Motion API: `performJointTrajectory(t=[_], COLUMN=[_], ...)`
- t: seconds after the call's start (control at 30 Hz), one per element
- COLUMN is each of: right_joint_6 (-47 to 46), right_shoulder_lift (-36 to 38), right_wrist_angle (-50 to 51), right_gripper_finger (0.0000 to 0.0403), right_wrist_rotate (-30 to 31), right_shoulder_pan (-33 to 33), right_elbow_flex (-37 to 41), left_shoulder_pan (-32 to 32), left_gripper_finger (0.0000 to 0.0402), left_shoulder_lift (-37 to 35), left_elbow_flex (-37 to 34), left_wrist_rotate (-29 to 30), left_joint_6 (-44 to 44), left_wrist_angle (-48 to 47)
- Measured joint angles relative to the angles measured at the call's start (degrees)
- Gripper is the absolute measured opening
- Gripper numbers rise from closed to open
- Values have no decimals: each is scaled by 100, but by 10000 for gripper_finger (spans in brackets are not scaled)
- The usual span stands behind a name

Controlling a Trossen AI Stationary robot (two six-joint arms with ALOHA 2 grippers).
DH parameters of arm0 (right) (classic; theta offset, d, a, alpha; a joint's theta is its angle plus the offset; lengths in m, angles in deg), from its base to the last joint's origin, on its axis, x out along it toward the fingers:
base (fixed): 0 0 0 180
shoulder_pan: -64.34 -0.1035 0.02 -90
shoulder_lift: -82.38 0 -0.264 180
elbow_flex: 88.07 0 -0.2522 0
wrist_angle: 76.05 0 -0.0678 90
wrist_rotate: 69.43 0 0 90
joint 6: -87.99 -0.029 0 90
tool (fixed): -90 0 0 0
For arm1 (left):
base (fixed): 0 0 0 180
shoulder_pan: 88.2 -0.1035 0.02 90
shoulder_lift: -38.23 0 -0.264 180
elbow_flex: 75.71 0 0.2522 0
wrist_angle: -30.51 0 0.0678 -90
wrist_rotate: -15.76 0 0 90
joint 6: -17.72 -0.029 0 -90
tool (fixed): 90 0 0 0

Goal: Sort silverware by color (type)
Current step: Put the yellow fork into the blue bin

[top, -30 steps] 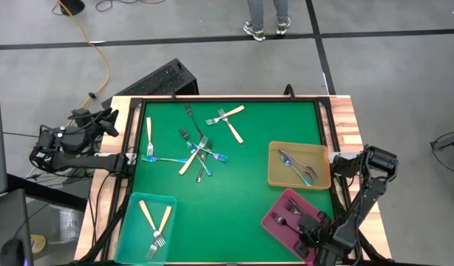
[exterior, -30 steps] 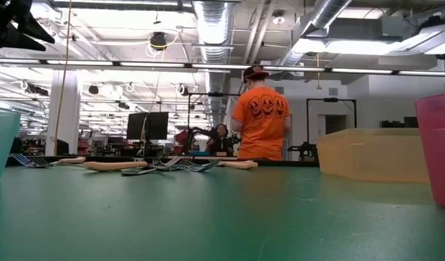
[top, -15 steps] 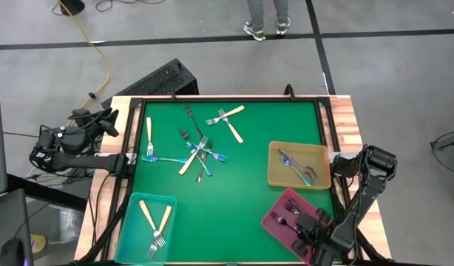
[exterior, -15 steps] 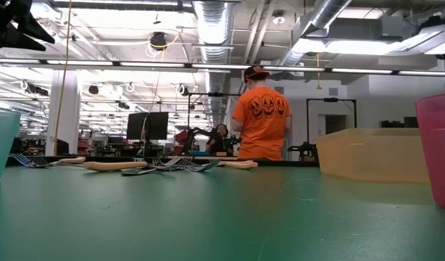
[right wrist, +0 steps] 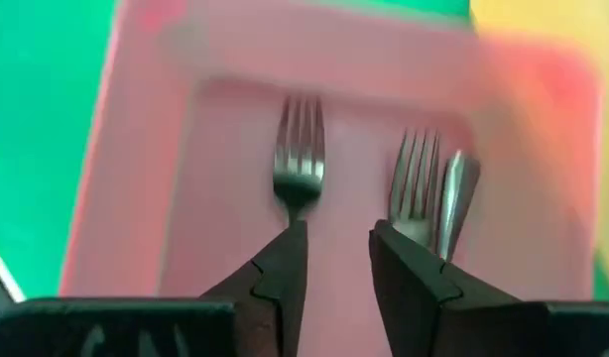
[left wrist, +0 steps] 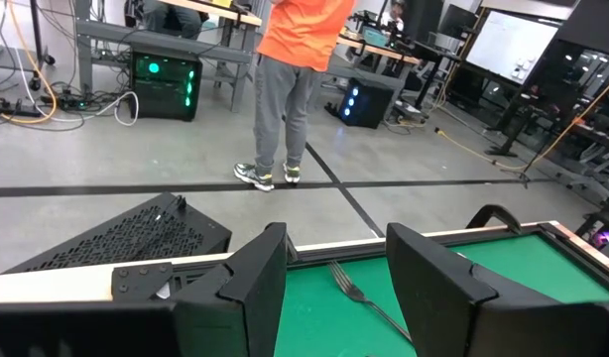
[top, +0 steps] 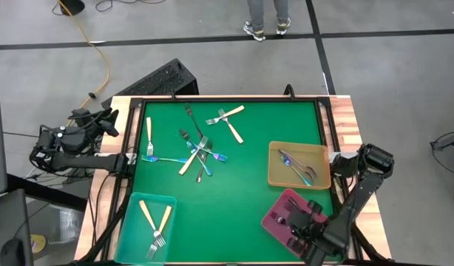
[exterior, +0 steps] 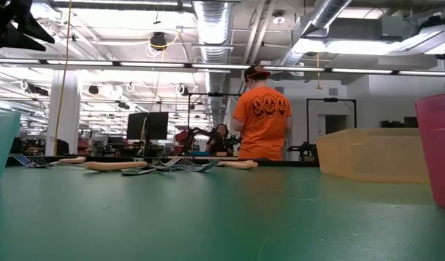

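Loose forks lie on the green mat (top: pixel 242 185): a crossed pile (top: pixel 199 151) of cream-handled, dark and iridescent ones, two cream-handled forks (top: pixel 228 120) toward the far edge, a dark fork (top: pixel 190 114), and a cream fork (top: pixel 148 129) by the left edge. My right gripper (right wrist: pixel 336 238) hangs open over the pink tray (top: pixel 280 209). It looks down on dark forks (right wrist: pixel 298 164) lying flat on the tray's floor. My left gripper (left wrist: pixel 334 273) is open, off the table's far-left corner.
The teal tray (top: pixel 131 229) at the near-left corner holds two cream-handled forks (top: pixel 154 220). The tan tray (top: pixel 275 174) on the right holds iridescent forks (top: pixel 295 165). A black box (top: pixel 157 80) sits beyond the far edge. A person in an orange shirt (exterior: pixel 260 116) stands behind the table.
My right arm has shifted a little toward the table's far side over the pink tray. Forks and trays lie as before.
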Motion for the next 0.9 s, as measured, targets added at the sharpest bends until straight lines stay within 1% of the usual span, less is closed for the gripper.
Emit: performJointTrajectory(t=[0.1,0.27,0.4,0.47,0.67,0.9], right_joint_6=[699,2138,3265,3852,5635,7021], right_shoulder_lift=[0,0,0,0,0,0], right_wrist_angle=[-2,-46,-221,-531,-1867,-3323], right_gripper_finger=[132,133,133,133,133,133], right_wrist_rotate=[140,570,780,806,717,324], right_shoulder_pan=[377,1066,1617,1895,2590,3317], right_elbow_flex=[-131,-403,-636,-671,-674,-674], left_shoulder_pan=[0,-1,-1,-1,-1,-1], left_gripper_finger=[158,158,158,158,158,158], left_shoulder_lift=[0,-1,-1,-1,-1,-1], left_elbow_flex=[0,1,-1,1,-1,-1], left_wrist_rotate=[1,1,1,1,1,0], left_joint_6=[-1,-1,1,-1,-1,-1], left_wrist_angle=[1,0,0,1,0,0])
